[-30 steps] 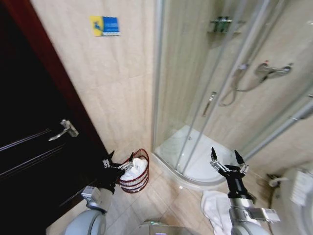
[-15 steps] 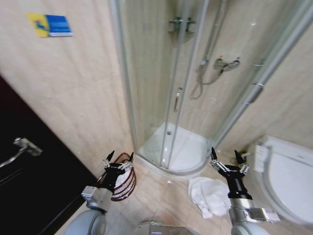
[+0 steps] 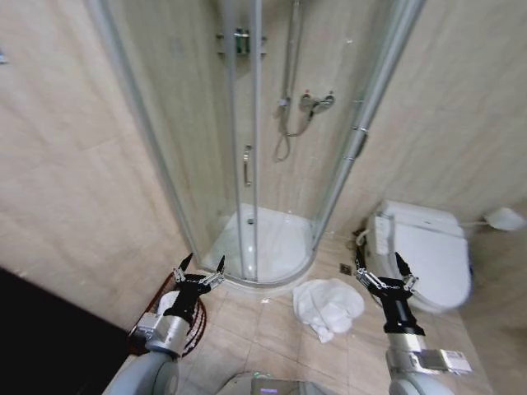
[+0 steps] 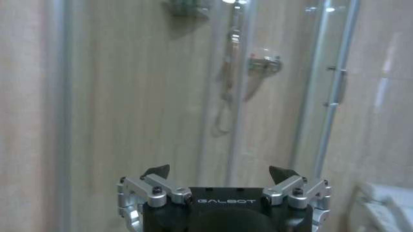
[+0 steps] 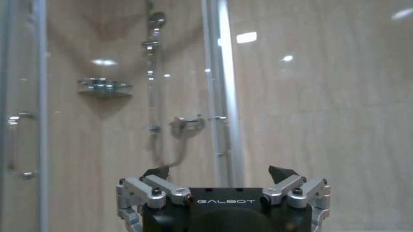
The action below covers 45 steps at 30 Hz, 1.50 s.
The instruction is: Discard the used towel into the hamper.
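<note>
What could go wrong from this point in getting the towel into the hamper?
The towel lies crumpled on the floor against the shower base, so a grasp may catch only a fold. The hamper sits half-hidden behind the open left gripper, risking a bump. The open right gripper hangs near the toilet.

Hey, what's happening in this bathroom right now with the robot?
Nothing is being handled yet. A crumpled white towel lies on the tiled floor in front of the glass shower enclosure, beside the white toilet. The round dark reddish-brown woven hamper sits low at the robot's left, partly hidden behind its left arm. The left gripper and right gripper are both raised in front of the robot, open and empty.
</note>
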{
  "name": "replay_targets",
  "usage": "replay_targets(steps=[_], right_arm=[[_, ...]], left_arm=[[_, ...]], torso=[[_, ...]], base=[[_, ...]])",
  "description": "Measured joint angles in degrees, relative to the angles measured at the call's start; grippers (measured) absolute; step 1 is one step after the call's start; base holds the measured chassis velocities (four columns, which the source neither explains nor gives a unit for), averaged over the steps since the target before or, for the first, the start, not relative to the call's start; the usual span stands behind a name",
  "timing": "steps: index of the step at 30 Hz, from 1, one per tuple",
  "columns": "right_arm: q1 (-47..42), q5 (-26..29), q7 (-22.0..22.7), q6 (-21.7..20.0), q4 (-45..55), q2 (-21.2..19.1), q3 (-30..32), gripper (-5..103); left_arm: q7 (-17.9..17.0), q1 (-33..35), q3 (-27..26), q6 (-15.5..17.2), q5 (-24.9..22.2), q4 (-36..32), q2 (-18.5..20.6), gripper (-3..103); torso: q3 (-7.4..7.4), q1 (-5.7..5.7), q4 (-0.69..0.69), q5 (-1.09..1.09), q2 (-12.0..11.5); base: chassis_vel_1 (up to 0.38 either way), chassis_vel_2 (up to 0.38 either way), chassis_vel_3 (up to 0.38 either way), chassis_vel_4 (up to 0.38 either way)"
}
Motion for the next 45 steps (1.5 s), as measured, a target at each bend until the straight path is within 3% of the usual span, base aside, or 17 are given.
replay_targets(steps=[21,45], right_arm=[[0.0,0.0,0.0,0.0,0.0,0.0,0.0,100],[0.0,0.0,0.0,0.0,0.0,0.0,0.0,100]], left_arm=[[0.0,0.0,0.0,0.0,0.0,0.0,0.0,100],[0.0,0.0,0.0,0.0,0.0,0.0,0.0,100]], torso=[[0.0,0.0,0.01,-0.01,0.0],[0.01,0.01,0.0,0.0,0.0]], base=[[-0.062,-0.065,-0.062,-0.061],[-0.174,-0.173,0.174,0.166]])
